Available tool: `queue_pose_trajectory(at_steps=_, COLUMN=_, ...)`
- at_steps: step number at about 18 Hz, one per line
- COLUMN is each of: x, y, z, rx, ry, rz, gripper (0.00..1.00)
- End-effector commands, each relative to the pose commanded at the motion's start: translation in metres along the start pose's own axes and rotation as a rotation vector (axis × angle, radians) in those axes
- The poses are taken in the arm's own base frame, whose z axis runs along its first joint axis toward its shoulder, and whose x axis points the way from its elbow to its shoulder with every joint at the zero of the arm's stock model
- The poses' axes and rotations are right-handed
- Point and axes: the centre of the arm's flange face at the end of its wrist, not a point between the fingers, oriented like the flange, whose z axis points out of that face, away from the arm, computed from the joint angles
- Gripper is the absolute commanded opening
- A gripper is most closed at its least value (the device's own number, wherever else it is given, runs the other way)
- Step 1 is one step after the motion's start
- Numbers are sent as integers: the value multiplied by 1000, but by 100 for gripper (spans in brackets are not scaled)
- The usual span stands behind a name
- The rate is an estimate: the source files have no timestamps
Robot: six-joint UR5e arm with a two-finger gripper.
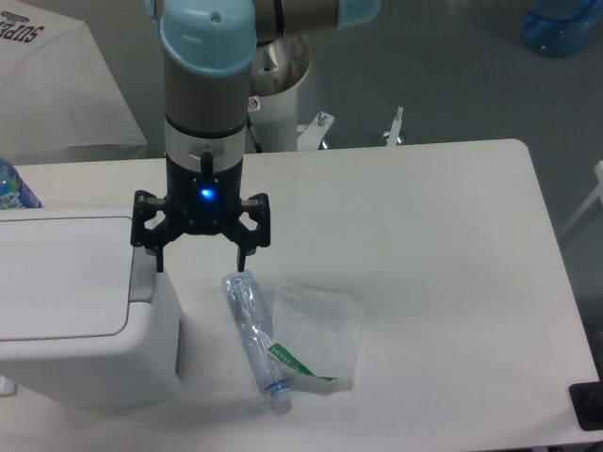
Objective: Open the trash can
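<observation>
Pincer [200, 262] spread wide, empty, fingers pointing down. Trash can [80, 306] sits just left of and below it, lid shut, grey push-tab [143, 275] under the left finger. Crushed bottle [254, 336] lies below-right on tabletop [443, 273].

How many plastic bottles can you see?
3. A crushed clear plastic bottle lies on the white table beside a clear plastic bag; a bottle with a blue label peeks in at the left edge; a big blue bottle sits top right on the floor.
</observation>
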Motion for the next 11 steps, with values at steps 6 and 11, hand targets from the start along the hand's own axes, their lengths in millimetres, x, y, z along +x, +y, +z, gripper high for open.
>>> queue_pose_trajectory(at_steps=6, x=0, y=-2, z=8, rx=-12, ry=7, rz=-23, gripper=100)
queue_pose_trajectory(at_steps=11, x=-1, y=-2, z=12, rx=-18, ry=6, rz=-24, gripper=100)
